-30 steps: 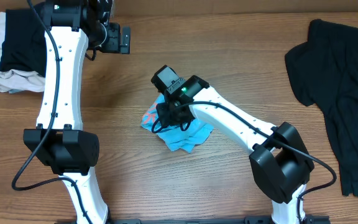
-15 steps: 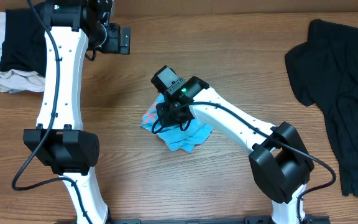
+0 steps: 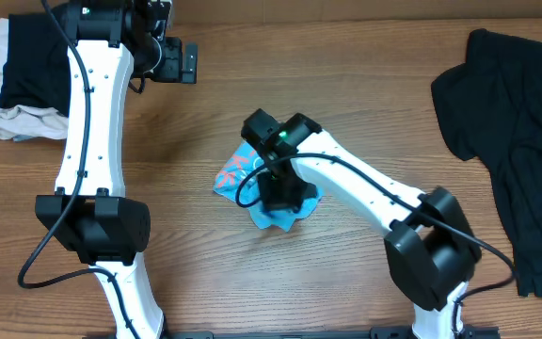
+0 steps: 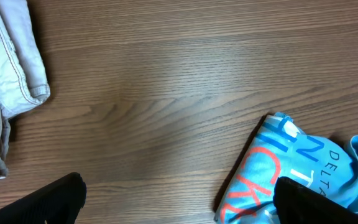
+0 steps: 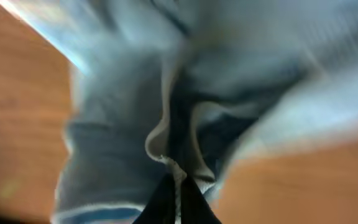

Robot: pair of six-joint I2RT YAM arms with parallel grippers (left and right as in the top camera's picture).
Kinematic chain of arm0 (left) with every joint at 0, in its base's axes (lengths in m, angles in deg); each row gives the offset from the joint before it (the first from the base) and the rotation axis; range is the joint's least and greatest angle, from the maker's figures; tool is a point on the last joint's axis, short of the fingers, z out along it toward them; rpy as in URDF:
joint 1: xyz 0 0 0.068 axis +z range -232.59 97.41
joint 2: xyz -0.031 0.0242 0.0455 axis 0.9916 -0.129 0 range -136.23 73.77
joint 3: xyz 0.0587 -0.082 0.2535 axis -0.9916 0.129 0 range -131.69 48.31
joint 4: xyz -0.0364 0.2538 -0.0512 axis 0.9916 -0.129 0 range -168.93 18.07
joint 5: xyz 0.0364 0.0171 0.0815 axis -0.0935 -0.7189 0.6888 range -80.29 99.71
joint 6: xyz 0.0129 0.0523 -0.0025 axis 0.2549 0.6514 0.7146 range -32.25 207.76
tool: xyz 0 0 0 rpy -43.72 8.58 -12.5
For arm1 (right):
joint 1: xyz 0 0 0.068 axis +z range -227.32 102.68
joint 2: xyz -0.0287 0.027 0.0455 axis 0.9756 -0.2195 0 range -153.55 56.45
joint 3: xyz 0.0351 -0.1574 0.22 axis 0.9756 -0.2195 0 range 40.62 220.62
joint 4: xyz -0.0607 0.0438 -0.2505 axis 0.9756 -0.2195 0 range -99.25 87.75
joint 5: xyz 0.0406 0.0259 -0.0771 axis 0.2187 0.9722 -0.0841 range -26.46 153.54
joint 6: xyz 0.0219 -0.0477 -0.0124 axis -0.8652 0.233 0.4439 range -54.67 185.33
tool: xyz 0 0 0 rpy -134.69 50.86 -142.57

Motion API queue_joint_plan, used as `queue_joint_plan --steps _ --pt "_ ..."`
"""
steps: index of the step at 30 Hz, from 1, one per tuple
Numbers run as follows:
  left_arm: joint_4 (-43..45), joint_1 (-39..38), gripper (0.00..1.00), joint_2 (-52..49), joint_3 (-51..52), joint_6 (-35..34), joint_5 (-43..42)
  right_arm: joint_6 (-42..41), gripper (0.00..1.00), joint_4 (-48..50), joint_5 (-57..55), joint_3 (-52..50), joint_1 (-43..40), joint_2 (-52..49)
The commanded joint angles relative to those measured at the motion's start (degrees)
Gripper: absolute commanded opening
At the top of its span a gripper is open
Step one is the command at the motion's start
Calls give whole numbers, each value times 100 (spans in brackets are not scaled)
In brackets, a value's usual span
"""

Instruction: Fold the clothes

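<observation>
Not far along, I'd say: the blue T-shirt (image 3: 273, 218) is bunched up mid-surface, with the right gripper (image 5: 174, 182) pinched together on a fold of it. The left gripper (image 3: 188, 63) hangs wide apart at 11 o'clock. The black garment (image 3: 506, 141) at 3 o'clock is unfolded.

The left arm (image 3: 87, 104) and right arm (image 3: 356, 188) are white shells with chunky black joints, looping black cables, a black left tool (image 3: 188, 62) and one green light (image 3: 278, 137).

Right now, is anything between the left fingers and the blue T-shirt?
Nothing visible. Only bare table lies between the open left fingers and the blue T-shirt. The right fingers are shut on its cloth near the middle.
</observation>
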Motion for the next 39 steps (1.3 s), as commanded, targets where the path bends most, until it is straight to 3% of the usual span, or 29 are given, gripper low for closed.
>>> queue_joint_plan --steps 1,5,19,21,25,27,39 --pt "24 35 100 -39 22 96 37 -247 4 -568 20 17 -15 400" --pt "87 33 100 -39 22 94 35 -350 4 -977 94 -229 46 400" --pt "94 33 100 -39 22 98 35 -474 5 -739 129 -354 -85 570" --pt "94 33 100 -39 22 98 33 -439 13 -651 79 -81 -267 688" --pt "98 26 100 -39 22 96 33 -79 57 -448 -94 501 -658 780" --pt "103 26 100 -39 22 96 33 192 64 -175 -109 590 -833 780" --pt "103 26 100 -39 22 96 33 625 64 1115 -782 551 -1126 164"
